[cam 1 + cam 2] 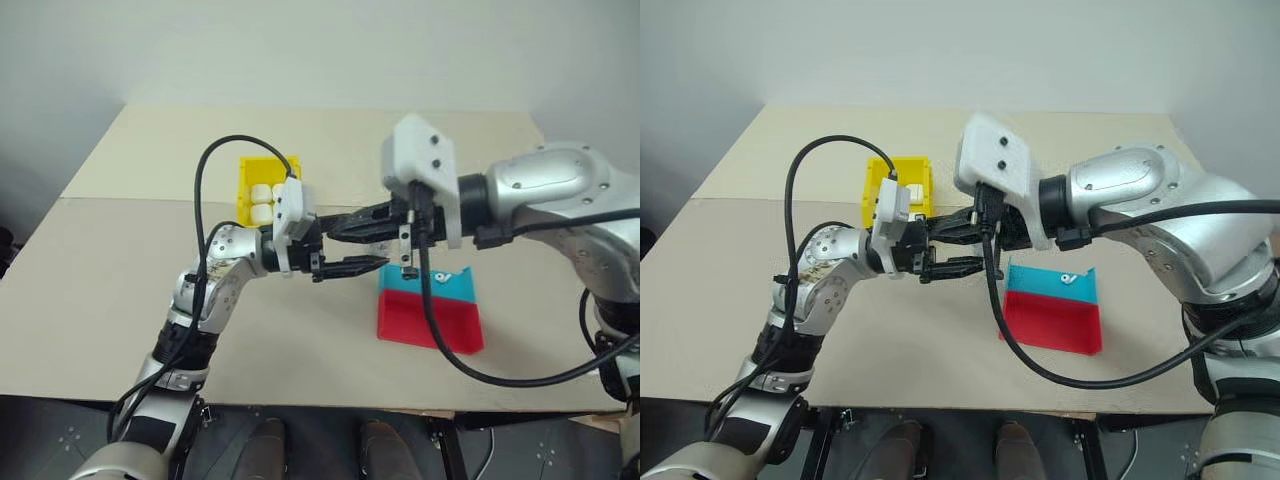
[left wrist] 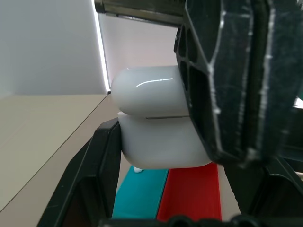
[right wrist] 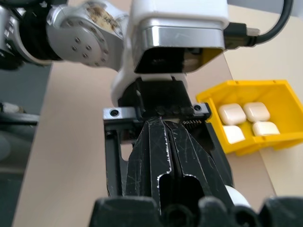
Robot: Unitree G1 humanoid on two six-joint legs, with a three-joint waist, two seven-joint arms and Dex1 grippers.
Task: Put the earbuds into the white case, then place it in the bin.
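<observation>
My left wrist view shows the white case (image 2: 156, 125) clamped between my left end effector's (image 1: 350, 266) fingers, lid seam closed; the head views hide it behind the arms. My right end effector (image 1: 365, 222) is pressed closed just above the case. The right wrist view shows four more cases in the yellow bin (image 3: 265, 94), behind my left end effector. One earbud (image 1: 1068, 279) lies on the blue tray (image 1: 1040, 280), near the red tray (image 1: 1052, 325).

No text, label, brand, number or sign can be read in any view.
</observation>
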